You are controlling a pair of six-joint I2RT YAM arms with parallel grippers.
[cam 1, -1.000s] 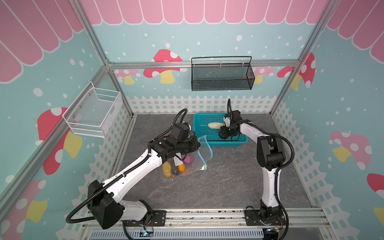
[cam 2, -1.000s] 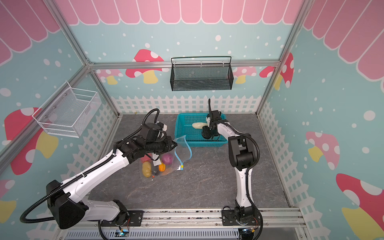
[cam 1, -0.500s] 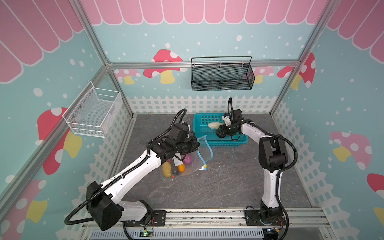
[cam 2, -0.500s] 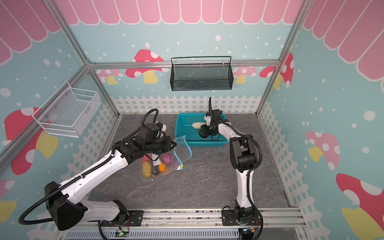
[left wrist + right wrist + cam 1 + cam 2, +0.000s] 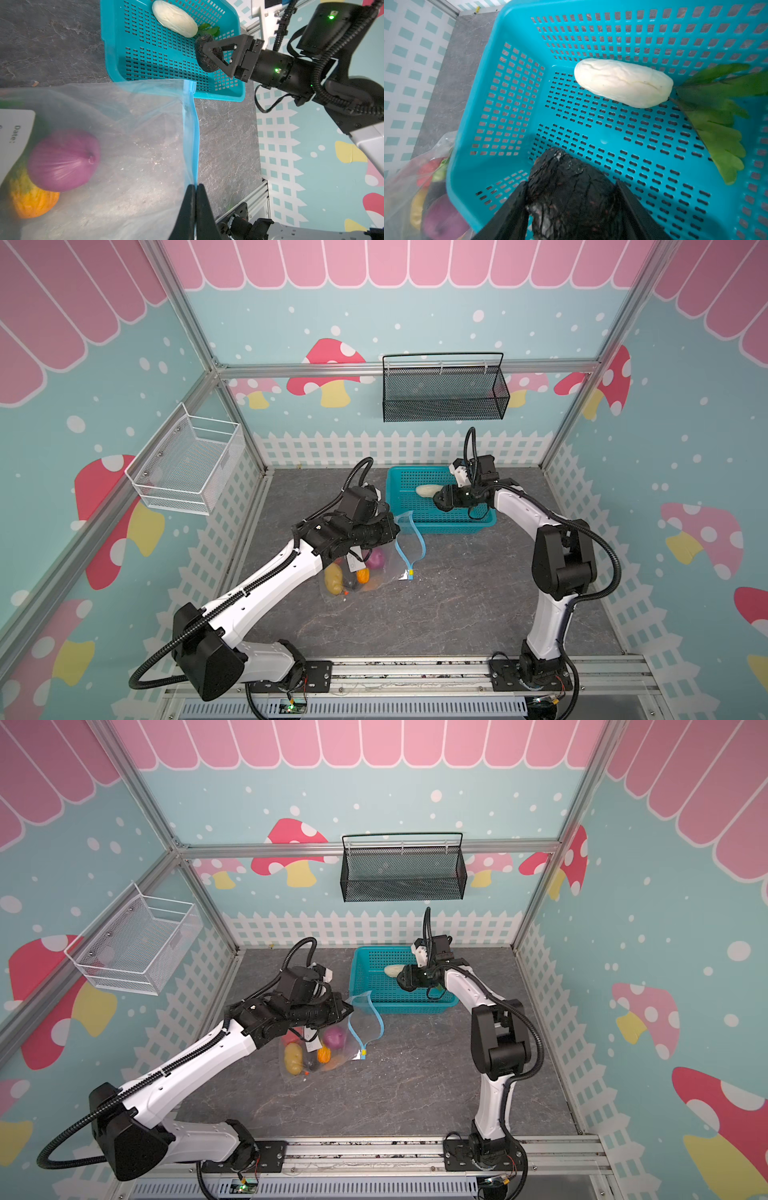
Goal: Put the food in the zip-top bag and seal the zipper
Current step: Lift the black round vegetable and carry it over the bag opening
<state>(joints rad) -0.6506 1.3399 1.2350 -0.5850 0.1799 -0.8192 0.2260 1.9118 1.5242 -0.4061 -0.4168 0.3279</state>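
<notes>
The clear zip-top bag (image 5: pixel 386 562) (image 5: pixel 351 1027) lies on the grey floor with a purple onion (image 5: pixel 63 160), a small orange pumpkin (image 5: pixel 33 202) and a yellow potato (image 5: pixel 332 576) inside. My left gripper (image 5: pixel 196 187) (image 5: pixel 392 529) is shut on the blue zipper (image 5: pixel 194 135) and holds the mouth up. Its yellow slider (image 5: pixel 410 572) sits at the low end. My right gripper (image 5: pixel 571 182) (image 5: pixel 438 499) is shut on the dark eggplant (image 5: pixel 571 197) above the teal basket (image 5: pixel 512 104). A white radish (image 5: pixel 623 83) with green leaves (image 5: pixel 716 116) lies in the basket.
The teal basket (image 5: pixel 440 524) stands at the back, just behind the bag's mouth. A black mesh basket (image 5: pixel 442 393) hangs on the rear wall and a white wire basket (image 5: pixel 187 466) on the left wall. White picket fencing borders the floor.
My right gripper has lifted the eggplant up above the basket. The left gripper still holds the zipper edge in the same place.
</notes>
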